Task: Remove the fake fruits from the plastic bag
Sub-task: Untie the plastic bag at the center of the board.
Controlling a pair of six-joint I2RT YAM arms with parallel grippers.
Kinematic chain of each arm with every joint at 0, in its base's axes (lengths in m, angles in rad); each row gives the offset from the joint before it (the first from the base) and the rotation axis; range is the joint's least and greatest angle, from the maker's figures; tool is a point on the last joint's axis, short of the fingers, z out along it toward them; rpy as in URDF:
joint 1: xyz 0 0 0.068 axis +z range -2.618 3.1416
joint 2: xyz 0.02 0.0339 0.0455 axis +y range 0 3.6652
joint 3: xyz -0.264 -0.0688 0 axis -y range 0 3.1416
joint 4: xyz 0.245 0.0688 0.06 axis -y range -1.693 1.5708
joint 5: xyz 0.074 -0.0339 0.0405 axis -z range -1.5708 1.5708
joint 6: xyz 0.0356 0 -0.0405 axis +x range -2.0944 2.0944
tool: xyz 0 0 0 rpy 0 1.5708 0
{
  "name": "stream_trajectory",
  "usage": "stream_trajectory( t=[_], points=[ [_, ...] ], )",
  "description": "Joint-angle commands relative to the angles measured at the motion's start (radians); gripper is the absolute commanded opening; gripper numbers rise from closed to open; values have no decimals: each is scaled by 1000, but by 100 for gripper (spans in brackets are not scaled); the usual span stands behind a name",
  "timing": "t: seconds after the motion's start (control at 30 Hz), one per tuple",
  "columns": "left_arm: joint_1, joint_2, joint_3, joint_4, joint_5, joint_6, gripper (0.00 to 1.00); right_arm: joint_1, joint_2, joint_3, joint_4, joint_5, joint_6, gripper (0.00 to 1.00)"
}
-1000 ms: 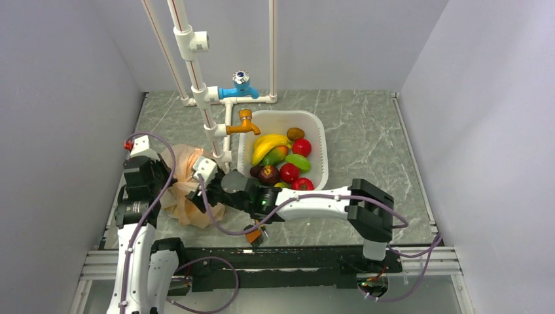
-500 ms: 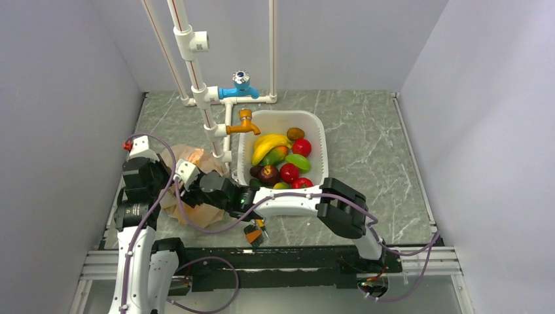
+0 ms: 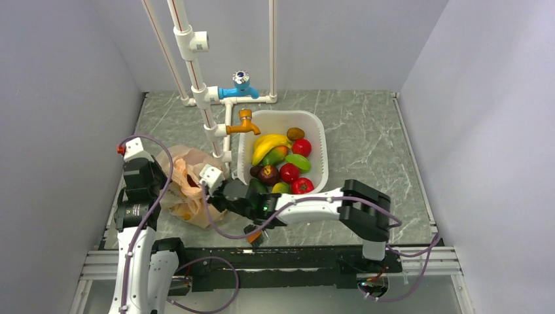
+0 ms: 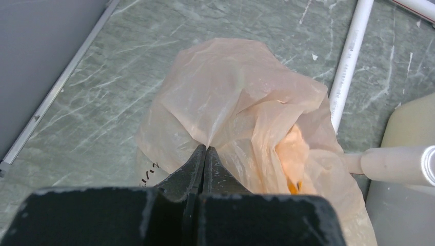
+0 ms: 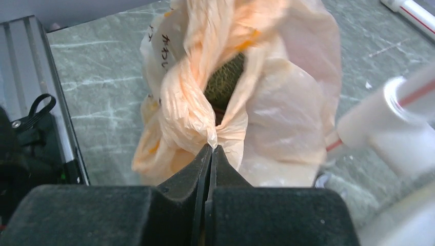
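Observation:
The beige-tan plastic bag (image 3: 185, 196) lies crumpled at the table's left, between my two arms. My left gripper (image 4: 205, 147) is shut, pinching a fold of the bag's (image 4: 236, 97) thin film on its left side. On the bag's right side, my right gripper (image 5: 212, 147) is shut on the twisted rim of the bag (image 5: 195, 102). Between the two pinches the mouth gapes, and a grey-green netted melon (image 5: 226, 78) shows inside it. Any other fake fruits in the bag are hidden by the plastic.
A white basin (image 3: 323, 150) right of the bag holds a yellow banana (image 3: 268, 144), red tomatoes and green mangoes. White pipes (image 3: 213, 131) with an orange tap (image 3: 243, 124) stand just behind the bag. A metal rail (image 3: 275, 258) runs along the near edge.
My right gripper has closed on the bag's rim and drawn slightly right, pulling the mouth open. The left gripper stays shut on the bag, its wrist shifted a little left.

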Motion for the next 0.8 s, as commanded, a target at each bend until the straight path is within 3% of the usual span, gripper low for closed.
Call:
stream_trajectory(
  t=[0.0,0.13,0.33,0.4,0.47,0.7,0.77],
  points=[
    [1,-32,8,9,-92,-14,0,-4,-160,-168,174,46,53,0],
    [1,-50,2,18,-68,1,0,-3,-196,-246,209,4,71,0],
    [1,-50,1,20,-29,8,0,-4,-208,-220,142,-92,63,0],
    [0,-47,1,23,-18,10,0,-5,-220,-196,103,-120,37,26],
    [1,-44,1,26,-1,13,0,-4,-214,-128,34,-143,11,40],
    [0,-41,4,22,7,15,0,-4,-109,59,-102,-212,-60,72],
    [-2,-51,0,23,4,13,0,-4,-75,107,-125,-210,-57,76]
  ],
)
